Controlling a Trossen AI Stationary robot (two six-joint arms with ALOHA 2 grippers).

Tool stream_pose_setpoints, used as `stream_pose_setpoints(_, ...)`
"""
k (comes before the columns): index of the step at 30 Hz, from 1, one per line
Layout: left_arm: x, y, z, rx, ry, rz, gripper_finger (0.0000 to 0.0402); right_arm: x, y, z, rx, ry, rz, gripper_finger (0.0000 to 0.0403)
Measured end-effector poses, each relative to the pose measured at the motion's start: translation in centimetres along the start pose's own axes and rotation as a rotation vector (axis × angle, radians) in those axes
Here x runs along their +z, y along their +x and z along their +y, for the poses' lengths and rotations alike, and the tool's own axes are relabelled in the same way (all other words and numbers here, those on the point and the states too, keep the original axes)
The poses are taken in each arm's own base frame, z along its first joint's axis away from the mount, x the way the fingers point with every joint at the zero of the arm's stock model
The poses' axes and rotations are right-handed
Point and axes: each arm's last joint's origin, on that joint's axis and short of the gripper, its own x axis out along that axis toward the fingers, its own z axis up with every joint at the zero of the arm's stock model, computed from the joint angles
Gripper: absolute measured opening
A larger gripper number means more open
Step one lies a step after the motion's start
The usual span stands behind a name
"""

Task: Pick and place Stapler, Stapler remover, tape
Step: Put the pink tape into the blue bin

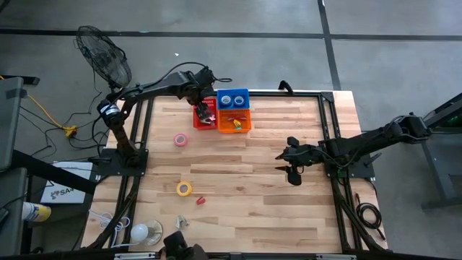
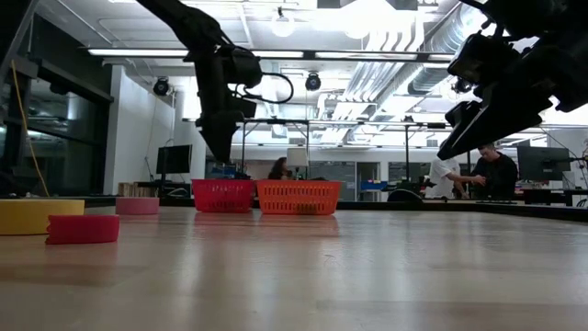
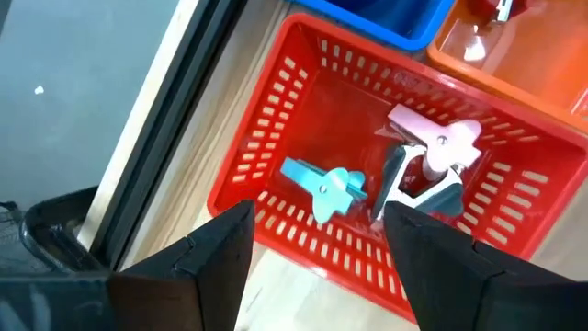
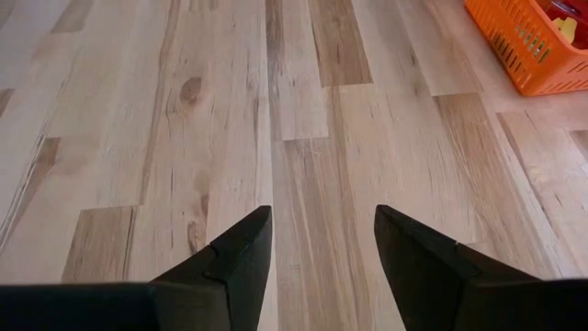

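The left gripper (image 1: 207,110) is hovering over the red basket (image 3: 276,138) at the far edge of the table (image 1: 274,209), its fingers (image 3: 211,248) standing apart with nothing between them. Inside that basket a blue staple remover (image 3: 323,187) and a pink staple remover (image 3: 432,152) are lying side by side. The orange basket (image 1: 242,126) is sitting just beside the red one, with the blue bin (image 1: 232,97) behind it. A pink tape roll (image 1: 180,140), a yellow tape roll (image 1: 185,189) and a small red item (image 1: 200,200) are lying on the boards. The right gripper (image 1: 291,160) is waiting above bare wood, fingers spread and empty.
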Motion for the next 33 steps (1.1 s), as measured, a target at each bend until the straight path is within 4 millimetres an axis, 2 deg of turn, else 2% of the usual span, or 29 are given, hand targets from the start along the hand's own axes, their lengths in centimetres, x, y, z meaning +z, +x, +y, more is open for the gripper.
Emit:
stream_pose_setpoints(11,-0.1,-0.4,-1.9,-0.043,0.036,0.025,0.0239,0.0,0.0,0.0,0.002,0.001,0.005,0.0185)
stream_pose_setpoints(18,-1.0,-1.4,-3.2,-0.041,0.065,0.092,0.0239,-0.1,0.0,0.0,0.006,0.004,0.011,0.0185)
stream_pose_setpoints(23,-2.0,-2.9,-4.9,-0.065,0.111,0.158,0.0239,-0.3,0.0,0.0,0.021,0.004,0.029,0.0185)
stream_pose_setpoints(33,-3.1,-5.1,-9.4,-0.08,0.177,0.174,0.0239,-0.4,0.0,0.0,0.018,0.003,0.047,0.0185)
